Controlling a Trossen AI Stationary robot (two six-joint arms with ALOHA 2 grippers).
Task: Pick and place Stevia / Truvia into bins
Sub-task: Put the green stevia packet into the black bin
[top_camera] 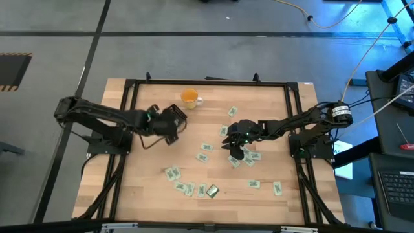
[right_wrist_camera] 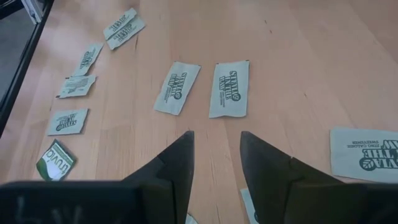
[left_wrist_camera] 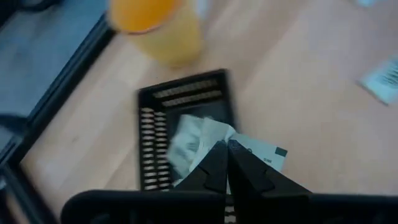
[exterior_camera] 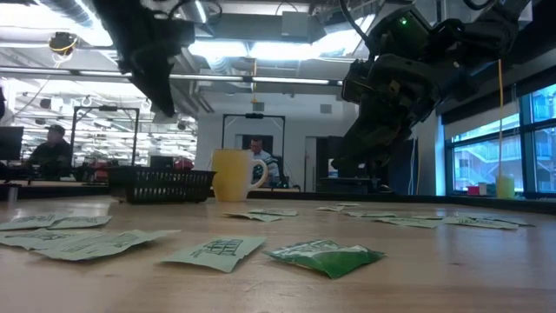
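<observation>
Pale green and white Stevia sachets lie flat and scattered on the wooden table point(top_camera: 204, 155), several near its front point(exterior_camera: 217, 250). The black tray point(left_wrist_camera: 186, 87) stands on the table next to the orange cup point(top_camera: 189, 97) and holds a few sachets point(left_wrist_camera: 185, 142). My left gripper point(left_wrist_camera: 227, 154) hovers over the tray, shut on one sachet. My right gripper point(right_wrist_camera: 214, 146) is open above the table right of the middle, its fingers pointing down near two sachets point(right_wrist_camera: 177, 87) point(right_wrist_camera: 230, 87) and touching nothing. My left gripper pinches one sachet between its two fingers, coming from above and pointing down. The fingers are on one end of it point(left_wrist_camera: 239, 144). The rest of the sachet point(left_wrist_camera: 264, 154) sticks out sideways, lifted clear above the tray's wall.
The orange cup with a white handle point(exterior_camera: 234, 174) stands just beyond the tray point(exterior_camera: 161, 184). A darker green sachet point(exterior_camera: 326, 256) lies near the front edge. A black frame runs around the table point(top_camera: 129, 84). People sit in the room behind.
</observation>
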